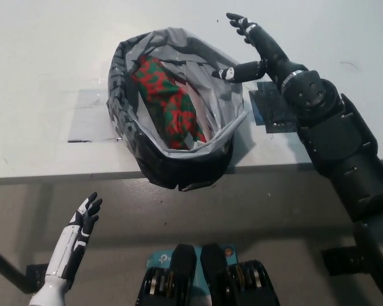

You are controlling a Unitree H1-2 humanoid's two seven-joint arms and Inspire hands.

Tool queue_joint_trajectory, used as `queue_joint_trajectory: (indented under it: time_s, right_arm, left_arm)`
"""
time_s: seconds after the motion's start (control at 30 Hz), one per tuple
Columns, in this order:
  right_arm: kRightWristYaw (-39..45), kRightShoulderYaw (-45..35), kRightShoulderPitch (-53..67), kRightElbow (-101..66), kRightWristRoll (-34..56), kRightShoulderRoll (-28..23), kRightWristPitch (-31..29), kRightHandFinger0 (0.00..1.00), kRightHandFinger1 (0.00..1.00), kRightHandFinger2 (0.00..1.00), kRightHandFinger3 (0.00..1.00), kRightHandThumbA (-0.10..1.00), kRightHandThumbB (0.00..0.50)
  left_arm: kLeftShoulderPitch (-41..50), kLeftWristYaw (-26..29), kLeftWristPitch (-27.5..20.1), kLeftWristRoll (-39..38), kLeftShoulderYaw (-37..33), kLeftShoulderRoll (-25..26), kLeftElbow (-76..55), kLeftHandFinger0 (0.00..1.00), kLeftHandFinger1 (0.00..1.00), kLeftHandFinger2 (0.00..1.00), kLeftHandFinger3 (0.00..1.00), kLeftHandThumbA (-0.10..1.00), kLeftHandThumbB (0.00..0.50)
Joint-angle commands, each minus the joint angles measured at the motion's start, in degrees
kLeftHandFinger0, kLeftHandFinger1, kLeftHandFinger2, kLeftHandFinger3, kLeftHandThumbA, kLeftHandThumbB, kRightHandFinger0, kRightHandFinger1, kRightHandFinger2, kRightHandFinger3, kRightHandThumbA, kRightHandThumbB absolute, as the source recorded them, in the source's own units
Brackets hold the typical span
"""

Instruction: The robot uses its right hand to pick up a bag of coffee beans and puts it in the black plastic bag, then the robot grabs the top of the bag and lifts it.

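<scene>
Right hand (249, 50) open, fingers spread, holding nothing, above right rim of black plastic bag (124, 121); coffee bean bag (167, 102) lies inside. Left hand (83, 223) open, idle below table (45, 70) edge.

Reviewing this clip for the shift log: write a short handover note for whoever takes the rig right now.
Right hand: open, holding nothing, over the right rim of the black plastic bag.
Left hand: open, resting low, below the table edge.
Coffee bean bag (red and green) lies inside the black plastic bag on the table.
Done: beans are bagged.
Left: grab the top of the black plastic bag and lift it.
</scene>
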Motion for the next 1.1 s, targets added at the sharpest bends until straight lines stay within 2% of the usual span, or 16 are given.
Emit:
queue_joint_trajectory:
  time_s: [0.0, 0.17, 0.37, 0.47, 0.53, 0.57, 0.8, 0.9, 0.93, 0.97, 1.0, 1.03, 1.07]
  right_arm:
    - [-0.3, 0.4, -2.4, 0.1, -1.2, -1.6, -1.3, 1.00, 1.00, 1.00, 1.00, 0.85, 0.413]
    - [0.1, 0.9, -1.8, 1.2, -1.4, -0.9, -0.5, 1.00, 1.00, 1.00, 1.00, 0.86, 0.435]
    - [0.6, 1.5, -1.9, 4.1, -1.7, 0.1, -1.5, 1.00, 1.00, 1.00, 1.00, 0.89, 0.458]
    - [1.0, 1.1, -1.7, 5.3, -0.8, 0.9, -1.1, 1.00, 1.00, 1.00, 1.00, 0.88, 0.478]
    - [1.1, 0.5, -1.7, 5.9, -0.2, 1.4, -1.5, 1.00, 1.00, 1.00, 1.00, 0.86, 0.474]
    - [1.1, 0.5, -1.9, 6.6, -0.1, 1.8, -1.2, 1.00, 1.00, 1.00, 1.00, 0.88, 0.495]
    - [1.6, 1.5, -2.8, 8.8, -1.4, 3.4, 1.6, 1.00, 1.00, 1.00, 1.00, 0.92, 0.499]
    - [2.7, 3.5, -3.7, 9.8, -3.2, 3.9, 5.2, 1.00, 1.00, 1.00, 1.00, 0.94, 0.468]
    - [3.1, 4.0, -4.2, 9.8, -3.6, 4.2, 7.8, 1.00, 1.00, 1.00, 1.00, 0.90, 0.461]
    - [2.8, 3.7, -4.8, 10.3, -3.1, 4.6, 10.4, 1.00, 1.00, 1.00, 1.00, 0.80, 0.429]
    - [2.8, 3.7, -5.0, 10.4, -3.0, 4.6, 10.9, 1.00, 1.00, 1.00, 1.00, 0.77, 0.422]
    - [3.2, 4.4, -5.8, 11.5, -3.6, 4.8, 12.9, 0.72, 0.86, 1.00, 1.00, 0.60, 0.322]
    - [3.7, 5.4, -6.8, 12.8, -4.4, 5.0, 15.1, 0.72, 0.86, 1.00, 1.00, 0.60, 0.322]
  left_arm:
    - [-0.3, -0.4, -0.8, 0.1, -0.2, 0.8, -1.4, 1.00, 1.00, 1.00, 1.00, 1.00, 0.252]
    - [0.0, -0.3, -1.2, 0.4, -0.3, 0.9, -1.5, 1.00, 1.00, 1.00, 1.00, 1.00, 0.242]
    - [-0.4, 0.1, -0.9, 1.0, -0.2, 0.8, -1.7, 1.00, 1.00, 1.00, 1.00, 1.00, 0.258]
    - [-0.6, -0.3, -1.2, 0.7, -0.4, 0.9, -1.6, 1.00, 1.00, 1.00, 1.00, 1.00, 0.247]
    - [-0.8, -0.4, -1.3, 0.7, -0.4, 1.0, -1.6, 1.00, 1.00, 1.00, 1.00, 1.00, 0.244]
    - [-0.9, -0.3, -1.2, 0.9, -0.4, 1.1, -1.6, 1.00, 1.00, 1.00, 1.00, 1.00, 0.247]
    - [-0.9, -0.4, -1.0, 0.9, -0.4, 1.0, -2.0, 1.00, 1.00, 1.00, 1.00, 1.00, 0.248]
    - [-0.9, -0.5, -1.2, 1.1, -0.4, 1.1, -2.0, 1.00, 1.00, 1.00, 1.00, 1.00, 0.244]
    - [-0.9, -0.5, -1.2, 1.0, -0.4, 1.1, -2.0, 1.00, 1.00, 1.00, 1.00, 1.00, 0.245]
    - [-1.1, -0.5, -1.4, 1.0, -0.4, 1.1, -1.7, 1.00, 1.00, 1.00, 1.00, 1.00, 0.247]
    - [-1.2, -0.5, -1.4, 0.9, -0.3, 1.1, -1.6, 1.00, 1.00, 1.00, 1.00, 1.00, 0.248]
    - [-1.2, -0.4, -1.4, 1.1, -0.3, 1.1, -1.6, 1.00, 1.00, 1.00, 1.00, 1.00, 0.255]
    - [-1.2, -0.3, -1.3, 1.3, -0.3, 1.2, -1.5, 1.00, 1.00, 1.00, 1.00, 1.00, 0.255]
